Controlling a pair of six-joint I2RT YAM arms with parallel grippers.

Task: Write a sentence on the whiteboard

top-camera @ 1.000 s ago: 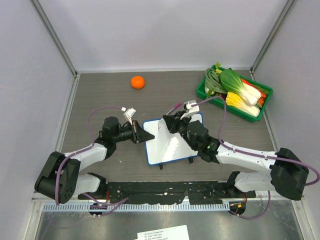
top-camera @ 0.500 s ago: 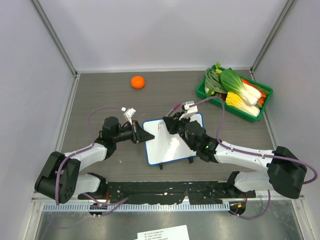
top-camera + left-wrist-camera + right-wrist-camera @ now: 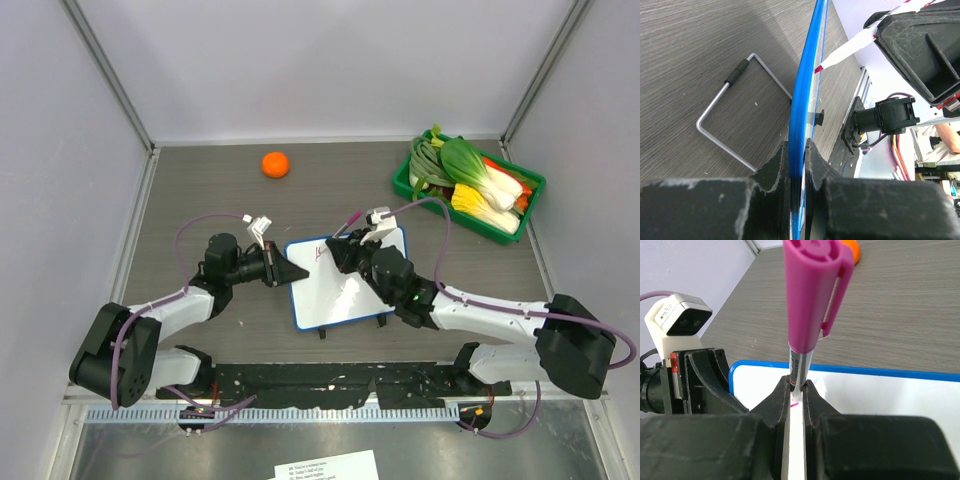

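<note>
Both pairs of jaws are clenched. The left gripper [image 3: 797,150] is closed on the blue frame of the whiteboard [image 3: 340,295] at its left edge, and the right gripper [image 3: 796,387] is closed on the barrel of a pink marker [image 3: 812,300].

The left arm is laid low across the table [image 3: 200,190] from its base at the near left. Its wrist is held level and its fingers are pointed to the right.

The right arm is stretched from the near right, leftwards over the board. Its wrist is set above the board's right part. The marker is held with its cap raised and tipped towards the far side. In the left wrist view its tip is seen right at the board's face.

The whiteboard is placed near the middle of the table between the two arms. A bent wire stand [image 3: 725,115] is seen on the table behind it. Of the writing, only a short pink mark [image 3: 320,254] can be made out, near the upper left corner.

An orange [image 3: 275,164] is set well apart at the far side. A green tray [image 3: 404,184] of vegetables is placed at the far right.
</note>
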